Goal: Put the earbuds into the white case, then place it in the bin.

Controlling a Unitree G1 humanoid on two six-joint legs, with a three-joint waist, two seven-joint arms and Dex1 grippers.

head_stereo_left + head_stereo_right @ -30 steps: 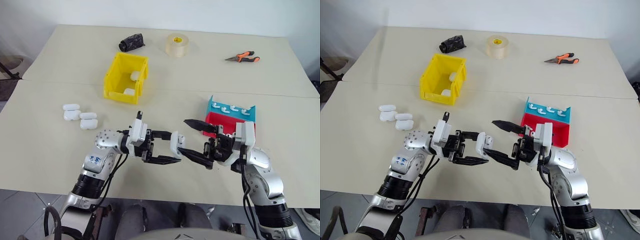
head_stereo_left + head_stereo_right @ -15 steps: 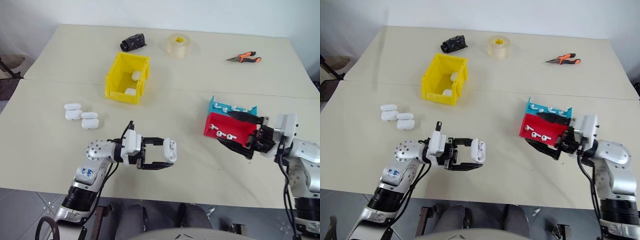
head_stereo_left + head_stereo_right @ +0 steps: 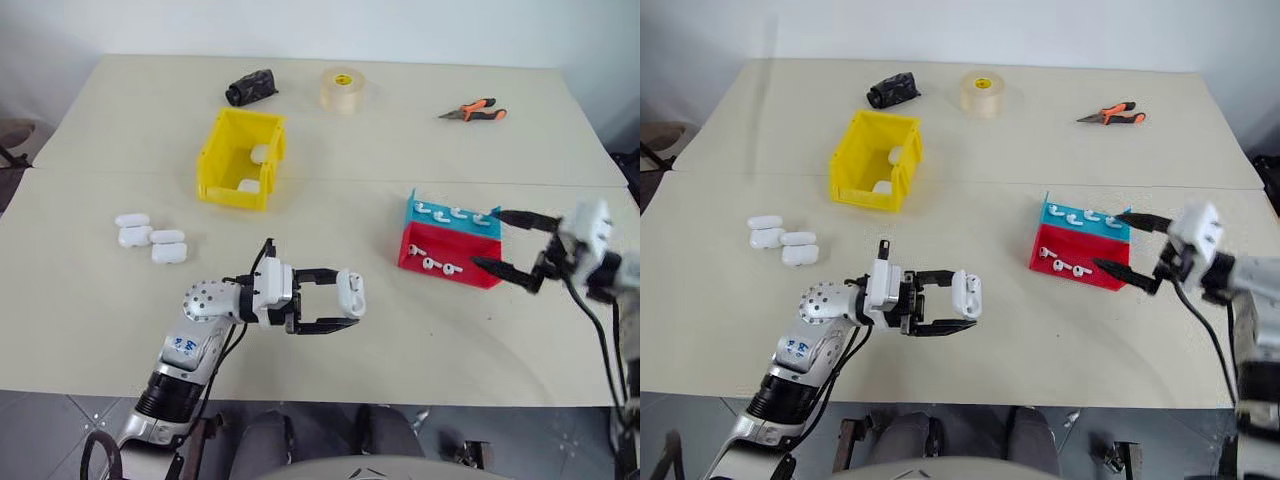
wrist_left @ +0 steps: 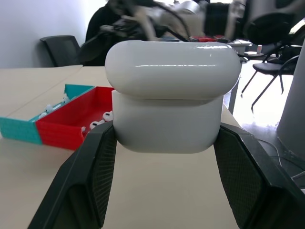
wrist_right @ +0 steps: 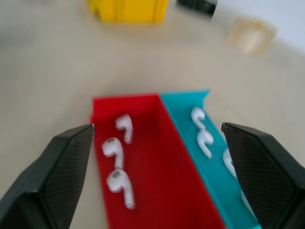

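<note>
My left gripper (image 3: 962, 299) is shut on the white case (image 3: 351, 291), holding it well above the table near the front edge. In the left wrist view the case (image 4: 171, 95) sits between both black fingers with its lid up. My right gripper (image 3: 489, 238) stands open at the right side of two joined trays, its fingers pointing at them. Earbuds lie in the red tray (image 3: 432, 262) and the blue tray (image 3: 452, 212); the right wrist view shows the earbuds (image 5: 117, 149) in red just ahead of the open fingers. The yellow bin (image 3: 232, 190) stands far left of centre.
Two white cases lie inside the bin. Several more white cases (image 3: 150, 238) rest on the table to the left. At the back are a black object (image 3: 250, 86), a tape roll (image 3: 340, 88) and orange-handled pliers (image 3: 472, 108).
My right gripper has swung away from the case to the right, past the trays, and stays open. The left gripper still holds the case in about the same place. The camera has shifted slightly.
</note>
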